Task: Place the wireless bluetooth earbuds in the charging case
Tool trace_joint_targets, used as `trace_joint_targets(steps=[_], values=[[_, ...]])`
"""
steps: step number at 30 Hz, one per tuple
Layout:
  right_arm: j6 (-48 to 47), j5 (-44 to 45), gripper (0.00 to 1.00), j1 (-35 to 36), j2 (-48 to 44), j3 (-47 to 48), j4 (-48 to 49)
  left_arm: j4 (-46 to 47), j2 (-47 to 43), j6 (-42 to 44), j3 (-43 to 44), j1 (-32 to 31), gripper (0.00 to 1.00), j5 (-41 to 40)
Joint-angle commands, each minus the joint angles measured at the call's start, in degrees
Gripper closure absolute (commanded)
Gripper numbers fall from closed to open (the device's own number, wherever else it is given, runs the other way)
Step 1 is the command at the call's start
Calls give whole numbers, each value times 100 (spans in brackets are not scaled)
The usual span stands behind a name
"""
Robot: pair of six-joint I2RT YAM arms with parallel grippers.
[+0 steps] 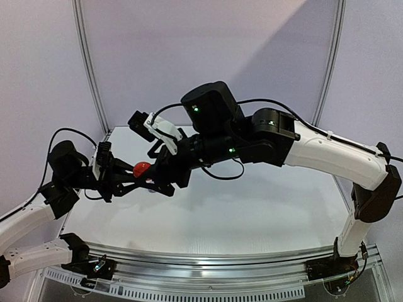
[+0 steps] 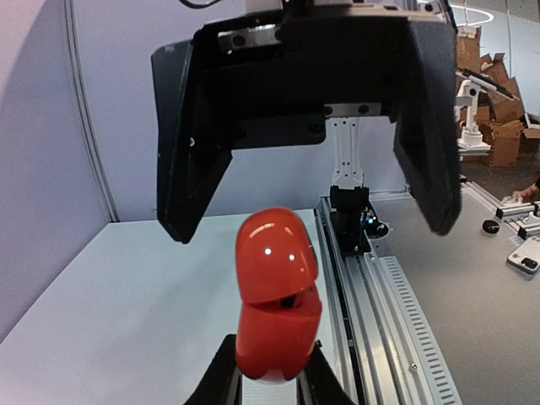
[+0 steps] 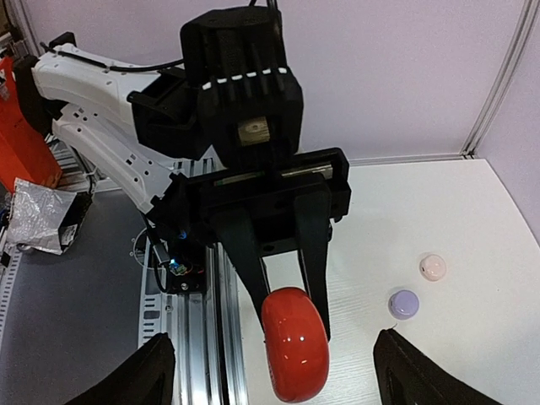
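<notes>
The left gripper (image 1: 140, 170) is clamped tight on the red charging case (image 2: 274, 295), holding it off the counter (image 1: 252, 207) with its lid tipped ajar. The right gripper (image 2: 308, 221) hangs just beyond the case, spread wide and empty. 2 small round cases, lilac (image 3: 403, 303) and pale pink (image 3: 433, 267), lie well away from the red case.

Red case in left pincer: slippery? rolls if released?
Likely slippery: the red case shows glossy highlights. Rounded all over, so it would probably roll once released. Its lid looks ajar, so squeezing may shift it.
</notes>
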Motion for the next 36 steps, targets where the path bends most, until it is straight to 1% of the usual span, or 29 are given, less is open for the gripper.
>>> trace_joint_targets(steps=[1,3,4,8,10,13,17,22,26,30,31,33,34,35,36], values=[[-273,339,20,74,157,165,-264,-240,78,-325,240,59,100,2],[-416,650,25,145,239,194,-353,-286,92,-389,285,58,100,-18],[-487,751,29,171,264,185,-366,-281,94,-436,288,60,100,-31],[-635,1130,47,199,296,187,-303,-273,101,-616,298,60,100,1],[-765,1301,57,258,296,193,-218,-322,108,-679,307,55,100,-18],[-959,1558,66,326,321,215,-118,-424,144,-792,358,58,100,-64],[-1069,1669,76,369,348,272,-87,-522,178,-1086,385,61,100,-137],[-1305,1963,77,471,538,596,-427,-598,278,-1567,498,61,100,-214],[-1423,2124,73,543,726,760,-691,-546,329,-1984,555,59,100,-232],[-1419,2191,71,567,788,746,-775,-526,339,-2031,565,60,100,-198],[-1388,2150,73,564,793,745,-784,-537,335,-1943,567,58,100,-184],[-1351,2029,81,565,797,745,-782,-631,315,-1652,572,58,100,-204],[-1346,1930,85,564,790,743,-775,-706,317,-1495,584,60,100,-219],[-1348,1817,94,559,789,749,-764,-776,314,-1332,597,61,100,-226],[-1336,1740,99,559,789,743,-749,-802,317,-1207,616,56,100,-239]])
